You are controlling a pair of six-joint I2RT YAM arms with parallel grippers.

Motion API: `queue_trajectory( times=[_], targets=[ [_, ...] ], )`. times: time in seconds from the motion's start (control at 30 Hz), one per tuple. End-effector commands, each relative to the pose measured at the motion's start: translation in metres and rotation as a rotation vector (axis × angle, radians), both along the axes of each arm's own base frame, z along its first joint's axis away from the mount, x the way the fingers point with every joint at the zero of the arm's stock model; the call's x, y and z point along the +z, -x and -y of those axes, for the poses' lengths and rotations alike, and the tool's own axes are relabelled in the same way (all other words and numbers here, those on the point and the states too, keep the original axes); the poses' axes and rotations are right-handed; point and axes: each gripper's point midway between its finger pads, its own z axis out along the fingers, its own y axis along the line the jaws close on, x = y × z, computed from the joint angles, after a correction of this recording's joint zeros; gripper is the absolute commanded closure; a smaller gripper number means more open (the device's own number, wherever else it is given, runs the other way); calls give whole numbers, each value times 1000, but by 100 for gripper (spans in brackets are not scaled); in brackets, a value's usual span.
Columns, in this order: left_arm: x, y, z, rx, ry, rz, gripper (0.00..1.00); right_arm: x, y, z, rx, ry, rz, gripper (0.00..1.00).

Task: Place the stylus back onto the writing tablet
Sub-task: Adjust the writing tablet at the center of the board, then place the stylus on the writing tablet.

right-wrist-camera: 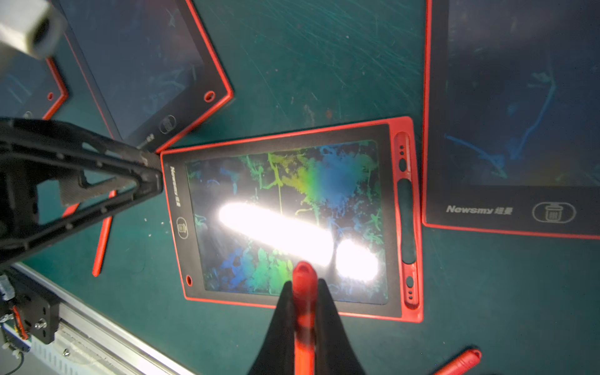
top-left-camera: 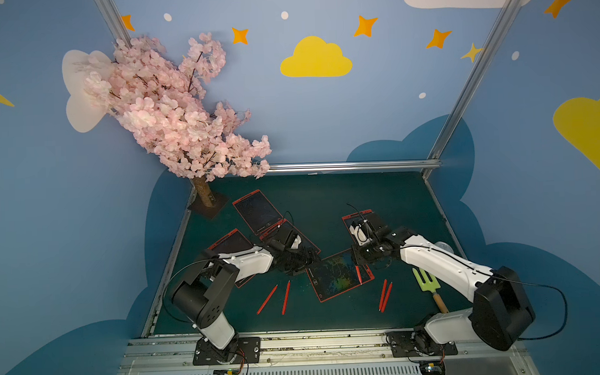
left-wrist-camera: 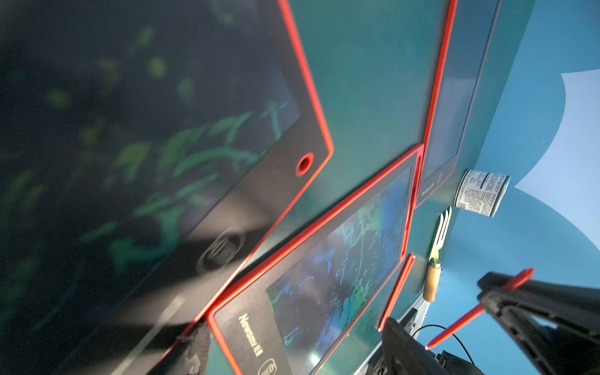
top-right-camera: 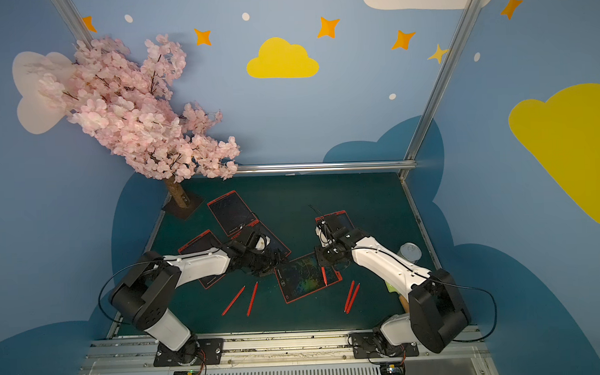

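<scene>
A writing tablet (top-left-camera: 332,278) with a red rim and coloured scribbles lies flat mid-table, also in the right wrist view (right-wrist-camera: 282,211). Its side slot (right-wrist-camera: 406,220) is empty. My right gripper (right-wrist-camera: 303,287) is shut on a red stylus (right-wrist-camera: 303,276) and hovers over the tablet's screen near the slot side. In a top view the stylus (top-left-camera: 358,275) hangs over that edge. My left gripper (left-wrist-camera: 292,357) is open, its jaws on either side of the tablet's opposite short edge at a corner; one finger (right-wrist-camera: 143,175) touches that edge.
Other red-rimmed tablets lie at the back left (top-left-camera: 256,210), left (top-left-camera: 230,242) and under the right arm (right-wrist-camera: 513,130). Loose red styluses (top-left-camera: 267,299) (top-left-camera: 286,297) (top-left-camera: 384,295) lie near the front. A green garden fork (top-left-camera: 427,281), a can (top-right-camera: 409,252) and a blossom tree (top-left-camera: 172,113) stand around.
</scene>
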Motion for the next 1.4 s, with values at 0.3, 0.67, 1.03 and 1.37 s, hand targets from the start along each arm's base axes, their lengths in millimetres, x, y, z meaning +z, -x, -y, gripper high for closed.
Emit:
queue_trajectory(
  times=[0.3, 0.67, 1.03, 1.37],
  targets=[
    [28, -35, 2, -133, -73, 191, 16, -10, -11, 31, -39, 113, -35, 93],
    [100, -67, 5, -250, 28, 414, 12, -10, -19, 36, -59, 118, -85, 95],
    [98, -48, 8, -265, 75, 426, 11, -17, -31, 35, 9, 135, -57, 92],
    [81, -26, 1, -285, 56, 368, 10, -29, -41, 48, 7, 211, -73, 92]
  ],
)
